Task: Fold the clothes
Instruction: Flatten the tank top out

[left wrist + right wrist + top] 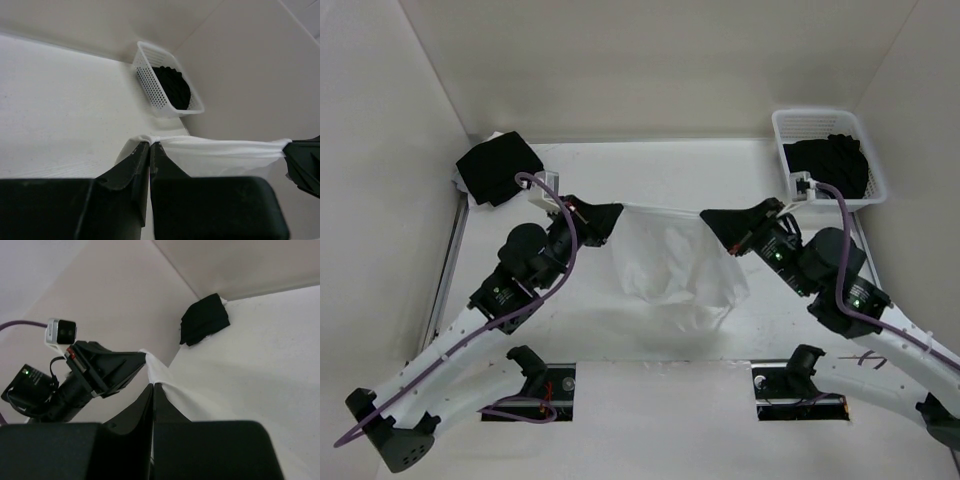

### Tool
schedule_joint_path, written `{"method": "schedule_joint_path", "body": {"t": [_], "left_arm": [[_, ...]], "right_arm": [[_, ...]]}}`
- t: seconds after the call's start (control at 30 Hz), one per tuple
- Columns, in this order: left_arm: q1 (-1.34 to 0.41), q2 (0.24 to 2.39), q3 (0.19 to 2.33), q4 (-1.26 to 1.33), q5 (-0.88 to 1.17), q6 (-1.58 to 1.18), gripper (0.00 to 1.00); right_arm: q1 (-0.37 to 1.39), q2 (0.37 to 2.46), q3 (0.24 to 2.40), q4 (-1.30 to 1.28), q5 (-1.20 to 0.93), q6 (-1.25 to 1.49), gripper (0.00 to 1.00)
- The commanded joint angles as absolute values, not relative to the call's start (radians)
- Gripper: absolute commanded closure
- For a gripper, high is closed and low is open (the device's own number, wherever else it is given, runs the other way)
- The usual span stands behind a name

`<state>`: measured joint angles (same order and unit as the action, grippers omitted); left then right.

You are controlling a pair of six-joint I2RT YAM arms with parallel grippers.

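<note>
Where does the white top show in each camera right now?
Top external: white top at centre, held between left gripper and right gripper.
Left wrist: white top lower middle, stretched rightward from the left gripper.
Right wrist: white top centre-left, above the right gripper.
Shared landmark: left gripper, shut on its corner.

We can't make out straps on the white top (670, 265) from above; too small. L wrist view: right gripper (304, 162) cut by rt edge, top's lower part hidden behind left gripper (150, 146). Black garments (174, 90) sit partly behind basket wall (149, 87). Top view: right arm (850, 290) runs off rt edge.
</note>
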<state>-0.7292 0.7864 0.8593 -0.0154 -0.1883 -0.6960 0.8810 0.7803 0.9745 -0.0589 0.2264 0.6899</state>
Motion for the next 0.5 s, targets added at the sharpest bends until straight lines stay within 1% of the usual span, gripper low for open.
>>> {"method": "schedule_joint_path", "body": {"t": [0.0,0.07,0.17,0.23,0.3,0.4,0.47], "left_arm": [[-0.734,0.790,0.893,-0.040,-0.205,-0.706,1.00],[-0.720,0.817,0.893,-0.028,-0.206,-0.707,1.00],[-0.684,0.868,0.894,0.027,-0.207,-0.703,1.00],[-0.636,0.925,0.913,0.080,-0.192,-0.710,1.00],[-0.595,0.981,0.957,0.113,-0.170,-0.721,1.00],[-0.562,1.011,1.023,0.136,-0.138,-0.744,1.00],[-0.571,0.994,1.063,0.134,-0.144,-0.733,1.00]], "right_arm": [[0.907,0.842,1.009,-0.170,0.244,0.638,0.97],[0.883,0.889,1.015,-0.158,0.229,0.632,0.97],[0.791,0.977,1.043,-0.109,0.184,0.609,0.97],[0.707,1.046,1.090,-0.074,0.114,0.601,0.97],[0.638,1.124,1.190,-0.063,0.028,0.600,0.98],[0.611,1.179,1.334,-0.081,-0.017,0.571,0.98],[0.611,1.195,1.409,-0.115,-0.011,0.543,0.97]]}}
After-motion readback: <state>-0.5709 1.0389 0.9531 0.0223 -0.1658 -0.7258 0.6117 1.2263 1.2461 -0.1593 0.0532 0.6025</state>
